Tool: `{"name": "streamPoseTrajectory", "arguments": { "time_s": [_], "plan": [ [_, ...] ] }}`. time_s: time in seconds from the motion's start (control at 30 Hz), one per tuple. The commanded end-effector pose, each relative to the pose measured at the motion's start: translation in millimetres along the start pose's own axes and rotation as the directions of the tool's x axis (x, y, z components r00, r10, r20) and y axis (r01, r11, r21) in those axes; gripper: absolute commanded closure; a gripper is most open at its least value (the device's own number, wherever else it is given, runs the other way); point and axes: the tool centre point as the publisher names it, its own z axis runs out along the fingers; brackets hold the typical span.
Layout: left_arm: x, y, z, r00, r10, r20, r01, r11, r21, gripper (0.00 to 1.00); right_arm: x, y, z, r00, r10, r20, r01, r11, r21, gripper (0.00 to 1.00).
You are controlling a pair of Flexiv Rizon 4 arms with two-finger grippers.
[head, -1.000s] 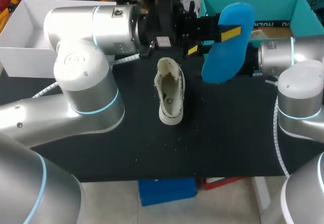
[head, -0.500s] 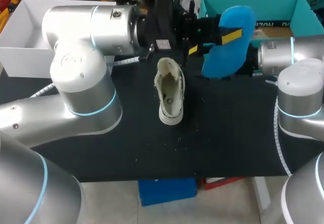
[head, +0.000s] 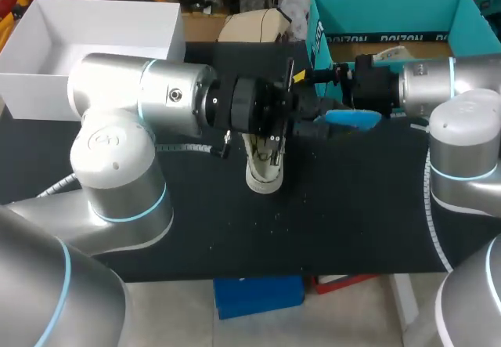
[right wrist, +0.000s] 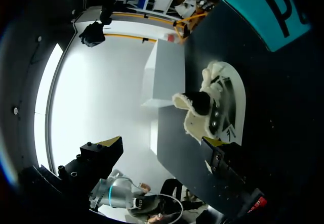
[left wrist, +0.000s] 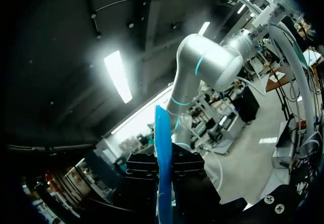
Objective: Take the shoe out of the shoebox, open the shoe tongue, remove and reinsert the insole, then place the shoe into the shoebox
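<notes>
- While it stands on the black bench (head: 352,206) near the middle, the one cream shoe (right wrist: 215,107) shows a fluffy lining, a wide-open top and a pale sole rim. From above, the left arm's wrist hides its opening and only the toe end shows.
- One bright blue insole (head: 354,117) is out of the shoe, held on edge well above the bench just beside it, on the side of the teal box.
- Left gripper (left wrist: 163,186): its black fingers (left wrist: 142,176) are clamped on the insole, which is seen edge-on between them.
- Right gripper (right wrist: 162,148): its fingers (right wrist: 104,153) stand wide apart with nothing between them, and the shoe is ahead of it.
- Two open boxes are at the bench's far side, a white box (head: 102,26) at the left and a teal shoebox (head: 391,6) at the right. The shoe is in neither.
- Small pale crumbs dot the dark bench near the shoe.
</notes>
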Motion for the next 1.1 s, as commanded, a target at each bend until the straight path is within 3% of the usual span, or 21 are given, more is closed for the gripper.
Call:
{"name": "streamPoseTrajectory", "arguments": {
  "time_s": [0.03, 0.7, 0.73, 0.87, 1.1],
  "plan": [
    [30.6, 5.4, -17.9, 0.996, 0.066, -0.065, -0.068, 0.997, -0.020, 1.00, -0.4, -0.8, 1.3, 1.000, 0.000, -0.001, 0.000, 1.000, -0.004, 0.00],
    [38.1, 4.6, -16.0, 0.993, 0.094, -0.075, -0.097, 0.994, -0.043, 1.00, -0.4, -0.8, 1.3, 1.000, 0.000, -0.001, 0.000, 1.000, -0.004, 0.00],
    [41.6, 3.1, -15.2, 0.984, 0.162, -0.077, -0.168, 0.982, -0.082, 1.00, -0.4, -0.8, 1.3, 1.000, 0.000, -0.001, 0.000, 1.000, -0.004, 0.00],
    [65.0, 2.7, -16.3, 0.929, 0.357, -0.094, -0.366, 0.926, -0.098, 1.00, -0.4, -0.8, 1.3, 1.000, 0.000, -0.001, 0.000, 1.000, -0.004, 0.00],
    [102.3, 25.4, -31.6, 0.855, 0.509, -0.098, -0.518, 0.849, -0.102, 1.00, -0.4, -0.8, 1.3, 1.000, 0.000, -0.001, 0.000, 1.000, -0.004, 0.00]
  ]
}}
